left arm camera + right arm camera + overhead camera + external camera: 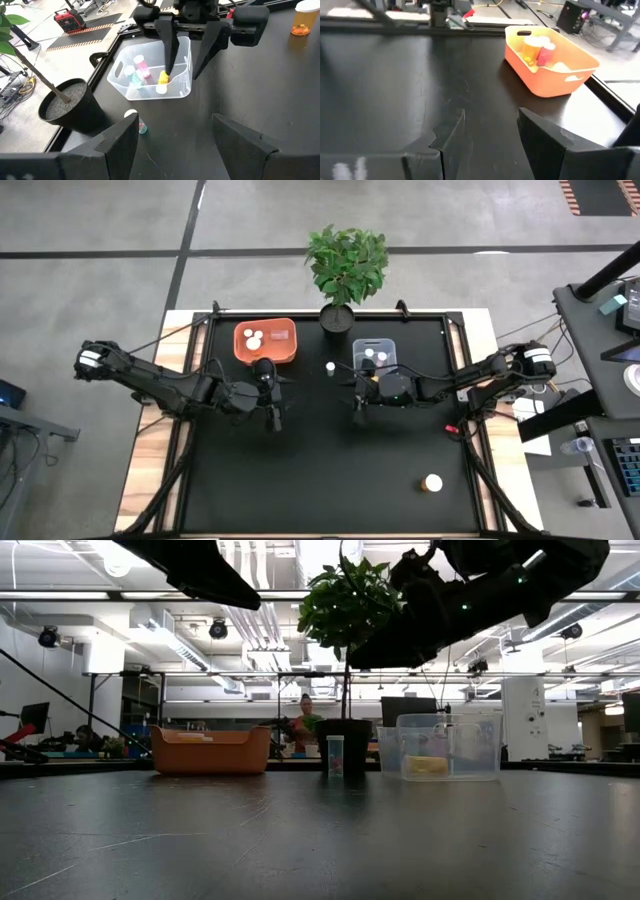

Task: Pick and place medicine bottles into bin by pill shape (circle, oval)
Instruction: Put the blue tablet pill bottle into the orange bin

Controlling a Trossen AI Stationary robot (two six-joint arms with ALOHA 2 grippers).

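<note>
High view: two bottles left loose on the surface (300,480). One small white-capped bottle (330,368) stands upright between the two grippers, just ahead of the plant pot (337,318) side and between the orange bin (265,343) and clear bin (375,352); an amber bottle (432,482) sits well apart from both grippers, nearer the right arm's side, toward the surface's front edge. Left gripper (273,418) hovers beside the orange bin, fingers spread apart w/ nothing btwn them, per left wrist view. Right gripper (360,412) hangs by the clear bin, jaws also wide and empty. Both bins already hold several bottles. Handling, as a judgement: bottles look light, rigid plastic, smooth-walled, so prob. slippery and easy to tip if nudged on approach. Cap is wider and ribbed-looking, but can't confirm. Best hold prob. across the round body just under the cap, fingers square to it, coming straight down. Moderate squeeze should do; not fragile. Pill shape can't be read from here.
</note>
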